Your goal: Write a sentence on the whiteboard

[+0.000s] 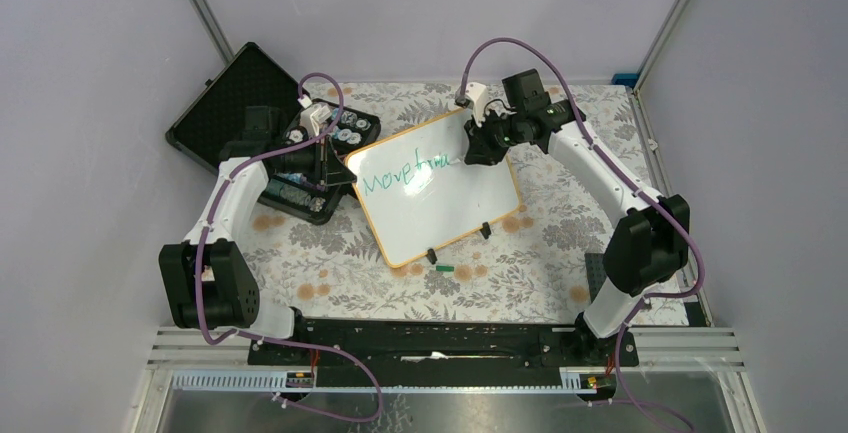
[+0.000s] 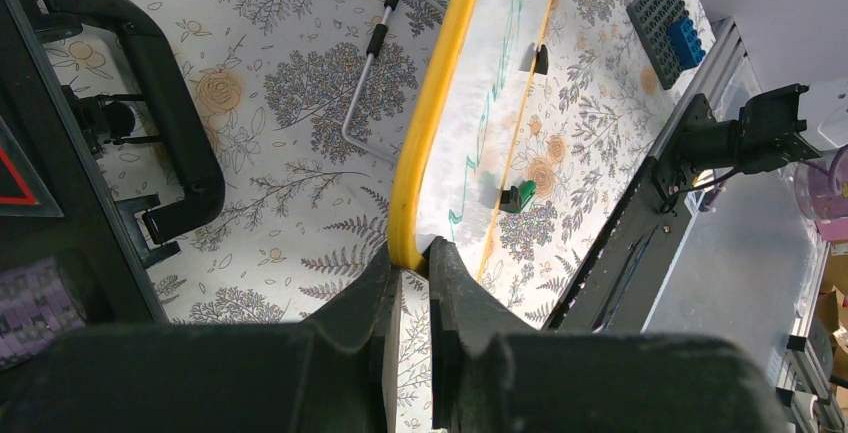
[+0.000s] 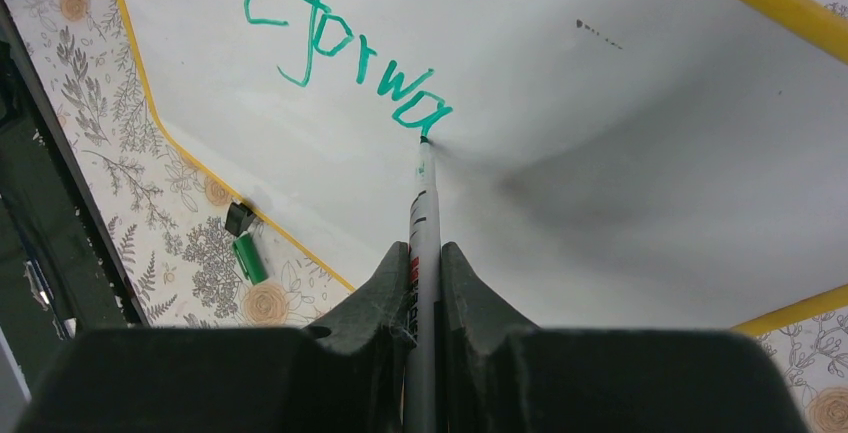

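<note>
**Item 1. Left arm** (image 1: 235, 198). The base is at lower left of the top view. The upper link rises from it and the forearm bends right toward centre frame. The left jaws are closed on the yellow rim at the whiteboard's left corner; the wrist view shows the rim pinched between the two pads.

**Item 2. Right arm** (image 1: 600, 168). The base is at lower right, with the elbow block raised above it. The long white forearm slants up and left, and the wrist is tipped down over the board's upper right part. The right jaws are clamped on a slim grey marker (image 3: 423, 213), which runs straight out between the pads with its tip touching the board.

**Item 3. Green cap** (image 1: 443, 268). It lies on the desk (image 1: 540, 253), which is covered with a floral cloth. The cap sits just beside the board's lower edge, near one black clip foot (image 1: 432, 255).

**Item 4. Whiteboard** (image 1: 440, 203). It is at centre frame between the two arms and turned at an angle. Two clip feet sit on its lower right edge. It does not lie flat but is propped up at a slant.

**Item 5. Sentence** (image 1: 405, 175). It is green handwriting across the board's upper left part, reading "Move forwa". The marker tip rests at the end of the last letter.

**Item 6. Black case** (image 1: 235, 103). It is at upper left, beyond the left arm, with its lid open and foam lining showing. Small round parts lie in its tray.
</note>
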